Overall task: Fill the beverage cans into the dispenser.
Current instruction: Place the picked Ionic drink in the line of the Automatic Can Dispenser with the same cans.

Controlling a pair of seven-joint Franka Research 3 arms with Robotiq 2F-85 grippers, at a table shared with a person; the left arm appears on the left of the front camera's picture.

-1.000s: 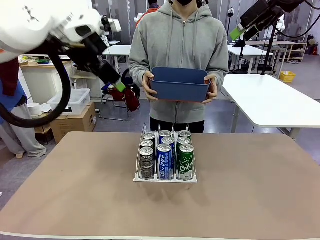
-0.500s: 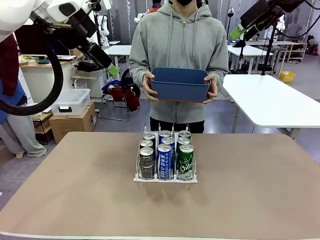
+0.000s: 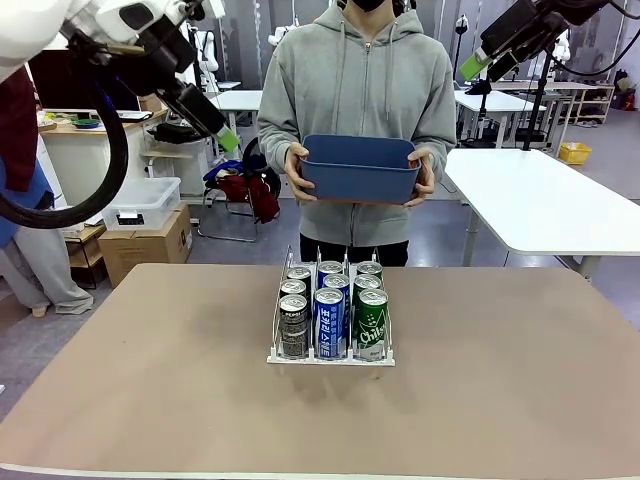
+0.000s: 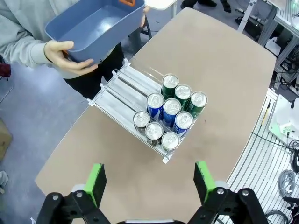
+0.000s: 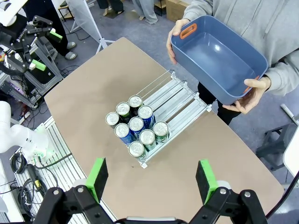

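Note:
The dispenser [image 3: 330, 356] stands in the middle of the brown table, its three lanes holding beverage cans only at the front: dark ones [image 3: 293, 325] on the left, blue-and-white ones [image 3: 329, 322] in the middle, green ones [image 3: 371, 322] on the right. My left gripper [image 3: 226, 140] hangs high at the upper left, far from the rack. My right gripper [image 3: 472, 67] is high at the upper right. Both wrist views look down on the rack from above: dispenser [image 4: 122, 93] past the open left gripper [image 4: 149, 182], and dispenser [image 5: 180, 100] past the open right gripper [image 5: 152, 179]. Nothing sits between either pair of fingers.
A person at the far side holds an empty blue bin [image 3: 360, 168] at chest height with both hands, behind the rack. Bare table [image 3: 520, 380] lies to the left, to the right and in front of the rack. White tables [image 3: 540, 200] and boxes [image 3: 140, 235] stand beyond the table.
My left arm has lifted up and back toward the upper left, away from the table's middle. The right arm, the person, the bin and the cans have stayed put.

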